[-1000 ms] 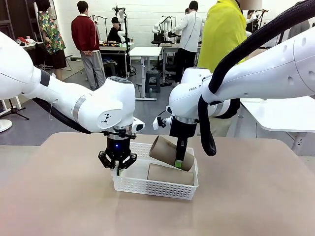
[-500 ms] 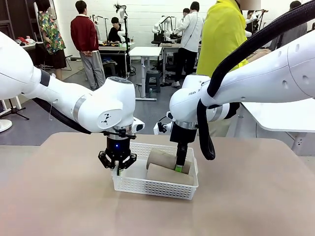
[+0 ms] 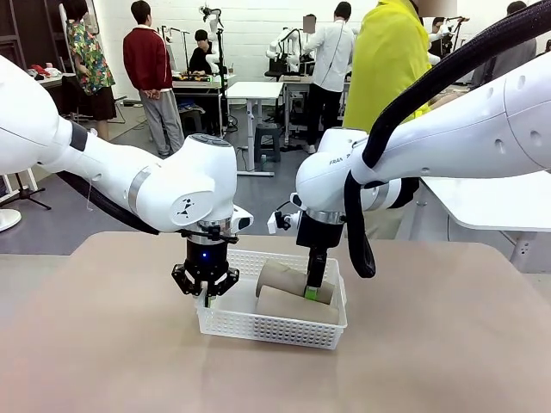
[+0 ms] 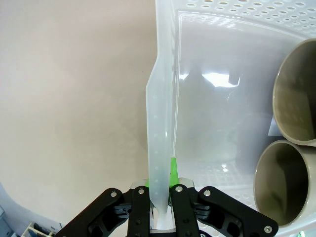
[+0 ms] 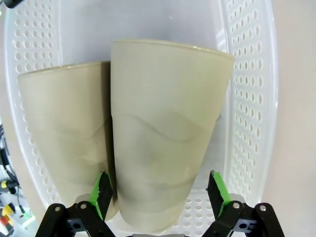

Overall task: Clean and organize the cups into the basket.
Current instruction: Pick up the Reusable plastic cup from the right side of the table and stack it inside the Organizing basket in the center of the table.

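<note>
Two tan cups (image 3: 297, 307) lie on their sides, side by side, in the white mesh basket (image 3: 269, 330). The left gripper (image 3: 207, 298) is pinched tight on the basket's left end wall. The right gripper (image 3: 313, 291) stands wide astride the rear cup (image 3: 282, 277), its green pads (image 5: 102, 195) seemingly just clear of it. The basket sits on a plain beige table (image 3: 448, 344). At the far side stands a person in a yellow top (image 3: 392, 69). Beyond are grey floor, white tables and other people.
</note>
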